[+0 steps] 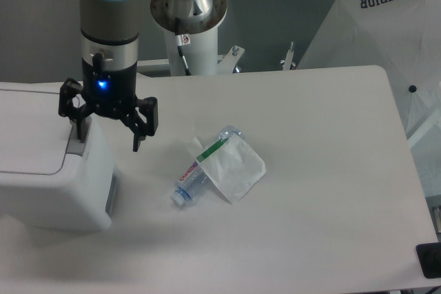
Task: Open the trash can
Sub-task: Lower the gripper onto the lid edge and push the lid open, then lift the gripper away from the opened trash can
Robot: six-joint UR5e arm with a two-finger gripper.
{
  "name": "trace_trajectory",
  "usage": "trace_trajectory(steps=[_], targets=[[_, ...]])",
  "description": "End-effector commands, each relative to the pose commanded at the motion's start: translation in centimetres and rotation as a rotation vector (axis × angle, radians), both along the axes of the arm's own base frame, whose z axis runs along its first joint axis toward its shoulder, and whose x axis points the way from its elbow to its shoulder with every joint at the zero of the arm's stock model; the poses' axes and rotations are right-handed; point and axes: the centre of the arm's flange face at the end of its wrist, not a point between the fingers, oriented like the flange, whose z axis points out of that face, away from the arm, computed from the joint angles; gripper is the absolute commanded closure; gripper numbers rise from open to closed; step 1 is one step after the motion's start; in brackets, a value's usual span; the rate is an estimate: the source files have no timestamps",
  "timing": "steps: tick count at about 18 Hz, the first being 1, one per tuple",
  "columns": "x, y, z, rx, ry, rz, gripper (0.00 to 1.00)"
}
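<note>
The large white boxy plastic trash can (41, 170) with its flat lid down sits at the left edge of the white surface (324, 191), and above its grey tab the black gripper (108, 132) hangs with fingers (141, 132) spread wide, holding nothing.

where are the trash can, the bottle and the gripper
trash can (34, 129), fixed camera, on its flat white lid
bottle (187, 185), fixed camera, on its clear body near the cap
gripper (108, 133), fixed camera, midway between its fingers

White trash can (41, 163) with grey tab; black gripper (108, 135), blue light; clear bottle (196, 177), red-green label; white table (310, 170).
</note>
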Motion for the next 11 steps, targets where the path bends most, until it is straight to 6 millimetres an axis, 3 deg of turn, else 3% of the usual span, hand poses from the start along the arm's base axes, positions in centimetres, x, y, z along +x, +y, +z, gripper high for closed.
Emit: trace_trajectory(steps=[6,11], targets=[[-0.1,0.1,0.1,0.003,0.000,0.000,0.00],[-0.7,0.4,2.4,0.045,0.035,-0.010,0.00]])
